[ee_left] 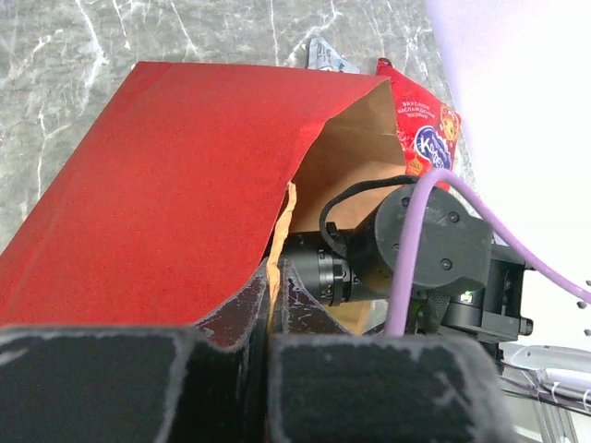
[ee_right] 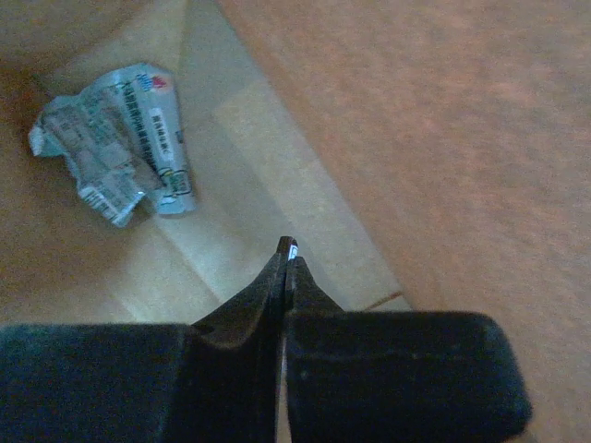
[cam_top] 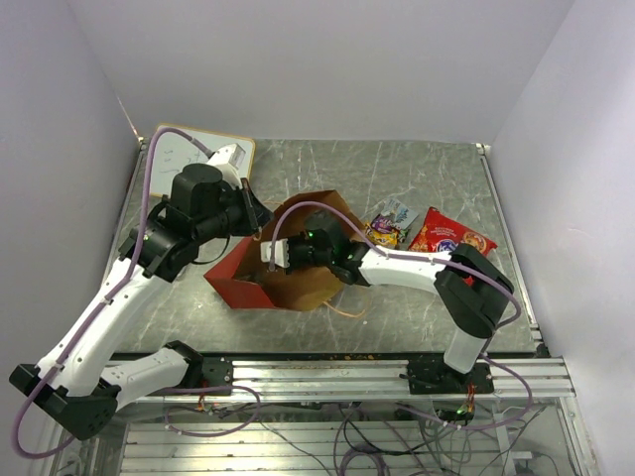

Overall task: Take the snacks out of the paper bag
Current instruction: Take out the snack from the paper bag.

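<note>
The red paper bag lies on its side with its mouth facing right, brown inside; it fills the left wrist view. My left gripper is shut on the bag's upper rim, with the tan paper edge between its fingers. My right gripper is inside the bag, shut and holding nothing. A crumpled grey-white wrapper lies on the bag's floor ahead and to the left of it. Outside, to the right, lie a large red crinkly bag, an orange-yellow packet and a pale packet.
A white-faced board with a tan frame lies at the back left behind the left arm. The bag's tan loop handle lies on the grey table under the right arm. A metal rail runs along the front edge. Walls close in on three sides.
</note>
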Robot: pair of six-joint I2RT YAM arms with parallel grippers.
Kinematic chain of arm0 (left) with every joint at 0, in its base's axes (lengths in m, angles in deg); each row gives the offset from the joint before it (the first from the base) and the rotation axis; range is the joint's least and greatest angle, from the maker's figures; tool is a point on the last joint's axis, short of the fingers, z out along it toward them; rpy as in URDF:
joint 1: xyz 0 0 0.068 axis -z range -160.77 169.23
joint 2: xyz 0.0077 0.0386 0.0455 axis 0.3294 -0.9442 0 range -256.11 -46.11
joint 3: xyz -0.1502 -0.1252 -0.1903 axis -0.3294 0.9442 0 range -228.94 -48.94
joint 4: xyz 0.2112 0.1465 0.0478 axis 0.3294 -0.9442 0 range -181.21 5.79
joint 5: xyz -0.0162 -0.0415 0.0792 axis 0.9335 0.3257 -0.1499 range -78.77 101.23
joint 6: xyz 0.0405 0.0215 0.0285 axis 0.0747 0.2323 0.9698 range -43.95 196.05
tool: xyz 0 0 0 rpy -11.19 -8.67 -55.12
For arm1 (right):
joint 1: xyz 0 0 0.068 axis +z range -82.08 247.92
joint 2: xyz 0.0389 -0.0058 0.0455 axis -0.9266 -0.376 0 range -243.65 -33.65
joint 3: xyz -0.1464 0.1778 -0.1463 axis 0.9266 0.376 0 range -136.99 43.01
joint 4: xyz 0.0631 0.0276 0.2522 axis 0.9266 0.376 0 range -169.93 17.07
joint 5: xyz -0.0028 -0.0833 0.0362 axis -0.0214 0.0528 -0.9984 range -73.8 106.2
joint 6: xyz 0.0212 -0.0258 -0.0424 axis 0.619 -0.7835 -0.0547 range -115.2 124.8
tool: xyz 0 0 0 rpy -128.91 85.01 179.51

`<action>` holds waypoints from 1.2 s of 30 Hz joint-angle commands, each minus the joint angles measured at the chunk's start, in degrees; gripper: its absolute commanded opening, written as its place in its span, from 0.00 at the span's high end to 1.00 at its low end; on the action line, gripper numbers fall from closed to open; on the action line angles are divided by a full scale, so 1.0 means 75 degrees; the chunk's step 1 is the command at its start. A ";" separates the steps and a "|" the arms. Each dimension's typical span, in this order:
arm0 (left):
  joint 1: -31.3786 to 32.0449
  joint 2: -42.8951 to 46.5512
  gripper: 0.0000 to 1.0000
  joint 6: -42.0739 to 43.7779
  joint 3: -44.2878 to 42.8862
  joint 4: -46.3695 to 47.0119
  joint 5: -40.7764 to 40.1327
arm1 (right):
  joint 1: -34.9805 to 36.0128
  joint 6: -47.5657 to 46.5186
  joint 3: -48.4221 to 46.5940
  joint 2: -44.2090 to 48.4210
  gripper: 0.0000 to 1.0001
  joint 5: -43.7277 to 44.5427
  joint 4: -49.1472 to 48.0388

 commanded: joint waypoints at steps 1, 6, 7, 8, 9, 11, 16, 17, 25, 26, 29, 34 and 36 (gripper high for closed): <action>0.0023 0.0121 0.93 0.0024 -0.0011 0.0012 -0.0064 | -0.0180 0.0316 -0.0321 0.0410 1.00 0.0039 -0.0277; 0.0021 0.0120 0.93 -0.0001 0.0058 -0.0035 -0.0079 | -0.0303 0.0459 -0.0266 0.0687 1.00 0.0080 -0.0271; 0.0027 0.0086 0.93 -0.0012 0.0061 -0.0021 -0.0052 | -0.0319 0.0477 -0.0253 0.0752 1.00 0.0080 -0.0260; 0.0024 0.0035 0.93 -0.0029 0.0064 0.0001 -0.0008 | -0.0331 0.0496 -0.0239 0.0818 1.00 0.0085 -0.0239; 0.0027 -0.0002 0.93 -0.0036 0.0069 0.0030 0.0033 | -0.0332 0.0512 -0.0227 0.0899 1.00 0.0080 -0.0215; 0.0022 -0.0060 0.93 -0.0048 0.0072 0.0082 0.0107 | -0.0333 0.0521 -0.0232 0.0999 1.00 0.0063 -0.0159; 0.0024 -0.0135 0.93 -0.0071 0.0110 0.0184 0.0166 | -0.0339 0.0661 -0.0263 0.1211 1.00 0.0025 -0.0181; 0.0021 -0.0135 0.93 -0.0081 0.0124 0.0204 0.0195 | -0.0334 0.0676 -0.0283 0.1232 1.00 0.0017 -0.0167; 0.0027 -0.0197 0.93 -0.0186 0.0166 0.0267 0.0264 | -0.0334 0.0693 -0.0417 0.1421 1.00 0.0018 -0.0092; 0.0027 -0.0197 0.93 -0.0195 0.0164 0.0258 0.0268 | -0.0339 0.0692 -0.0439 0.1469 1.00 0.0035 -0.0074; 0.0027 -0.0164 0.93 -0.0234 0.0175 0.0209 0.0201 | -0.0336 0.0663 -0.0500 0.1644 1.00 0.0071 0.0027; 0.0023 -0.0013 0.93 -0.0283 0.0234 0.0165 0.0111 | -0.0338 0.0755 -0.0490 0.2084 1.00 0.0162 0.0214; 0.0021 0.0047 0.93 -0.0294 0.0256 0.0147 0.0065 | -0.0333 0.0875 -0.0443 0.2260 1.00 0.0231 0.0272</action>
